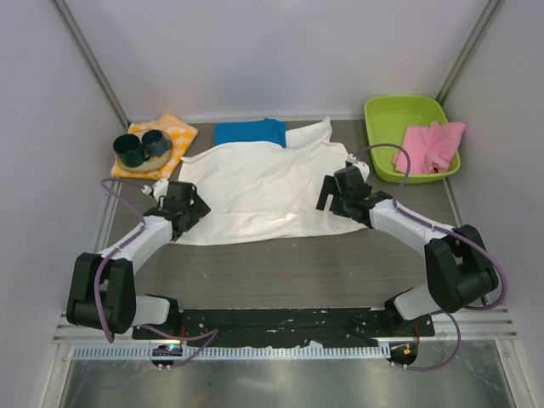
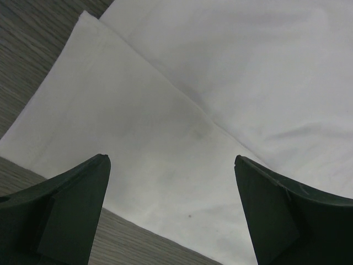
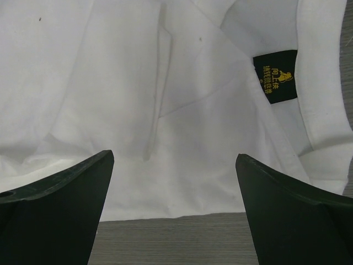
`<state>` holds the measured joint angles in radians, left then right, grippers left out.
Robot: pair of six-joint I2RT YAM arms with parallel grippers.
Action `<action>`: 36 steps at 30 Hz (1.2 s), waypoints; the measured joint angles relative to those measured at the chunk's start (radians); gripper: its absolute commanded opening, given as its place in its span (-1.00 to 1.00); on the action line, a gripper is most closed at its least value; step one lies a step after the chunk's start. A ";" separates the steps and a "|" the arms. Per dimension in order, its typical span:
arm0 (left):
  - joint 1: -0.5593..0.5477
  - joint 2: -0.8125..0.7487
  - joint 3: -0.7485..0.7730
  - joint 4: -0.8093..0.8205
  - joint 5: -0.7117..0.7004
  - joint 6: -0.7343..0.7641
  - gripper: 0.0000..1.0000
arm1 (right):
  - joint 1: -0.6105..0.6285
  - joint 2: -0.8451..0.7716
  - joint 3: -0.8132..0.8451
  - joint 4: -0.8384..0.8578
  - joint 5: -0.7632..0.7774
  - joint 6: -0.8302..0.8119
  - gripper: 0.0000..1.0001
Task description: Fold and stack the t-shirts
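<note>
"Two tools, one white tee. What state are they in?" asks Mia.

"Both released," says Jon. "The left tool (image 1: 189, 204) and the right tool (image 1: 337, 194) have their jaws spread wide, with nothing between them in either wrist view."

"Where is the tee?"

"The white t-shirt (image 1: 255, 191) lies spread flat across the middle of the table (image 1: 280, 272), reaching toward the far edge. Only plain white cloth shows."

"And the left tool relative to it?"

"It hangs over the tee's left side, near its near-left corner. From the left wrist, a folded white flap runs between the fingers (image 2: 71, 210), with bare table wood at both left corners of the view."

"The right one?"

"Over the tee's right side, by the collar. The right wrist view shows a dark neck label (image 3: 276, 76) with yellow lettering just beyond the right finger, and the tee's edge ending at the table right below the jaws."

"Any other tee?"

"A blue t-shirt (image 1: 249, 133) sits folded at the far edge, just behind the white one; I cannot tell whether they overlap. Both tools are well apart from it."

"Other things?"

"An orange checked cloth (image 1: 170, 140) with dark cups (image 1: 140, 146) toward the far-left corner, and a green basin (image 1: 399, 110) holding a pink cloth (image 1: 433, 144) at the far-right corner."
</note>
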<state>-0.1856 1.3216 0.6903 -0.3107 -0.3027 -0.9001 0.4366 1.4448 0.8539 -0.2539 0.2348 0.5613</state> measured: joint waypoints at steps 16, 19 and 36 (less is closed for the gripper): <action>-0.056 0.063 -0.041 0.050 -0.037 0.055 0.98 | 0.048 0.068 -0.113 0.109 -0.034 0.012 0.96; -0.058 0.045 -0.061 0.069 -0.045 0.050 0.98 | 0.076 0.056 -0.127 0.108 -0.001 0.035 0.98; -0.147 0.034 -0.066 -0.008 -0.133 -0.047 1.00 | 0.240 -0.131 -0.193 -0.182 0.074 0.240 0.99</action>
<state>-0.3325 1.3560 0.6239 -0.3191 -0.4358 -0.9470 0.6765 1.3136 0.6613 -0.4358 0.3088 0.8009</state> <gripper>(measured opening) 0.996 0.996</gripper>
